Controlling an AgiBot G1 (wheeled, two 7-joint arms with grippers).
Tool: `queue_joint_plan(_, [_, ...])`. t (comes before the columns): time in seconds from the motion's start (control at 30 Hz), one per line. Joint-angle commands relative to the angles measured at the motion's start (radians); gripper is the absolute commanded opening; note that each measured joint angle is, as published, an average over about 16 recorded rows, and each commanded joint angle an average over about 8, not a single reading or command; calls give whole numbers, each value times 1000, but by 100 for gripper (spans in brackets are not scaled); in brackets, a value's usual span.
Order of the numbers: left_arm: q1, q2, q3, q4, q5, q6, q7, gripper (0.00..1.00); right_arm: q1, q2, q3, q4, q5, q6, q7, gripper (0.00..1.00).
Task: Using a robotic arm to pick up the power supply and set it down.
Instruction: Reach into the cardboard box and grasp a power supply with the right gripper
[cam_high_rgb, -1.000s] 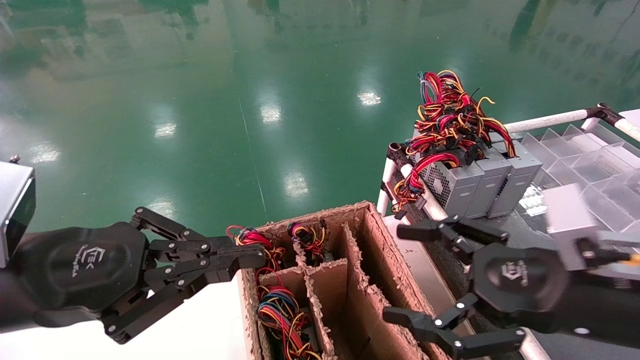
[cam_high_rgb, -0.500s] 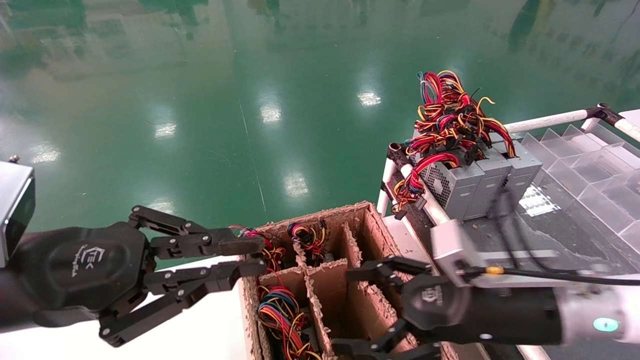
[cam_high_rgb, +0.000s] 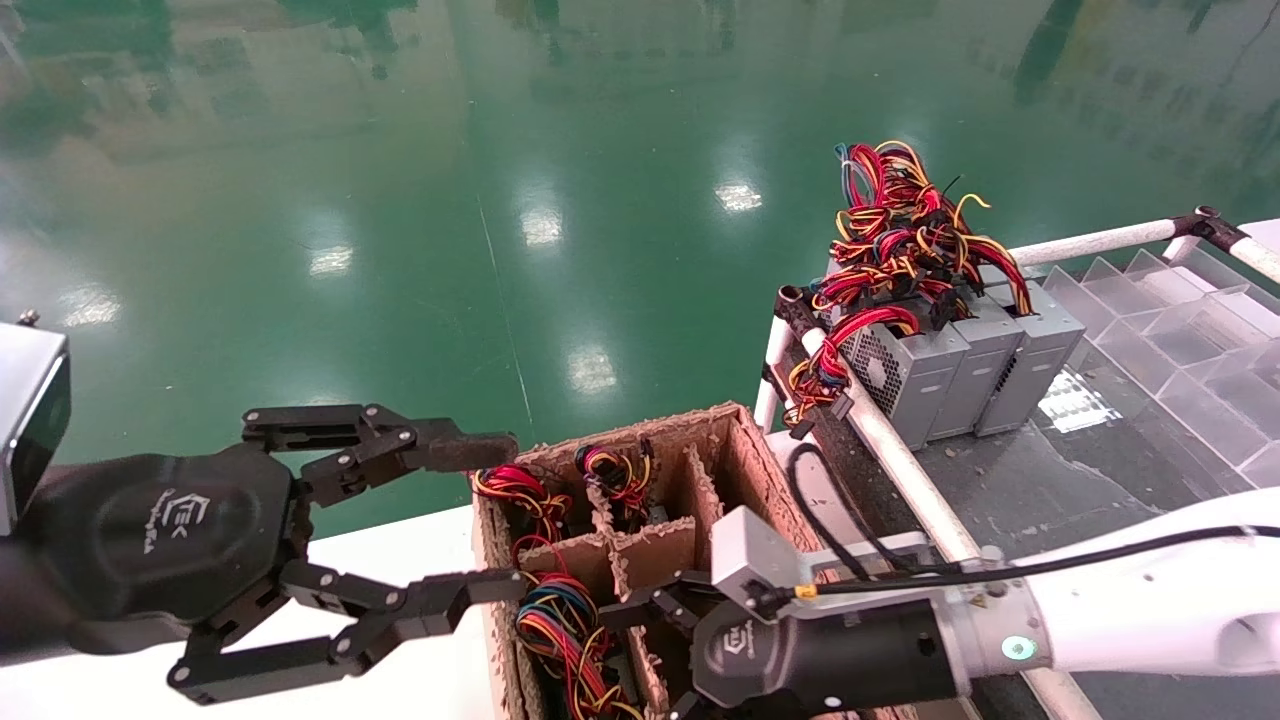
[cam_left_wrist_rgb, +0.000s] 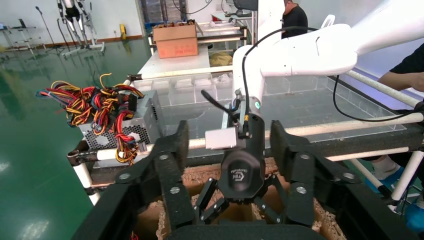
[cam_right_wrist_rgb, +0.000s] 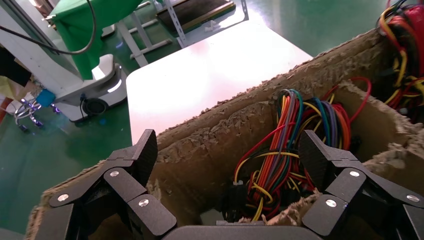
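Note:
My right gripper (cam_high_rgb: 652, 655), on the white robotic arm (cam_high_rgb: 1150, 600), hangs open over a compartment of the cardboard box (cam_high_rgb: 742, 440). In the right wrist view its fingers (cam_right_wrist_rgb: 142, 152) straddle a cardboard divider and a bundle of red, yellow and blue wires (cam_right_wrist_rgb: 295, 155). That bundle belongs to a power supply (cam_right_wrist_rgb: 216, 221) sunk in the box, of which only a grey sliver shows. Three more grey power supplies (cam_high_rgb: 950, 370) stand side by side on the rack. My left gripper (cam_high_rgb: 490, 520) is partly open at the box's left edge and holds nothing.
The box has torn cardboard dividers and more wire bundles (cam_high_rgb: 615, 470) in its far compartments. A white-tube rack (cam_high_rgb: 900, 450) stands to the right with a clear divided tray (cam_high_rgb: 1180, 320). A white table (cam_high_rgb: 420, 550) lies under the left gripper. Green floor lies beyond.
My right arm has swung left from above the rack to over the box and dropped toward a compartment. My left gripper has spread its fingers much wider.

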Motion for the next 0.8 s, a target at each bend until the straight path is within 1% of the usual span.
queue_joint_plan(0.03, [0, 0, 0, 0, 0, 0, 0, 100, 8, -20, -14, -26, -12, 2, -17, 88])
queue_joint_plan(0.23, [0, 0, 0, 0, 0, 0, 0, 100, 38, -68, -34, -131, -27, -1, -77, 13])
queue_joint_plan(0.27, [0, 0, 0, 0, 0, 0, 0, 100, 44, -75, -37, -149, -27, -3, -86, 3])
queue_joint_plan(0.3, [0, 0, 0, 0, 0, 0, 0, 100, 50, -82, -39, -165, -26, -5, -94, 0])
queue_joint_plan(0.43, [0, 0, 0, 0, 0, 0, 0, 100, 70, -105, -52, -215, -24, -12, -123, 0])
queue_joint_plan(0.8, [0, 0, 0, 0, 0, 0, 0, 100, 102, -150, -93, -307, -23, -13, -182, 0])
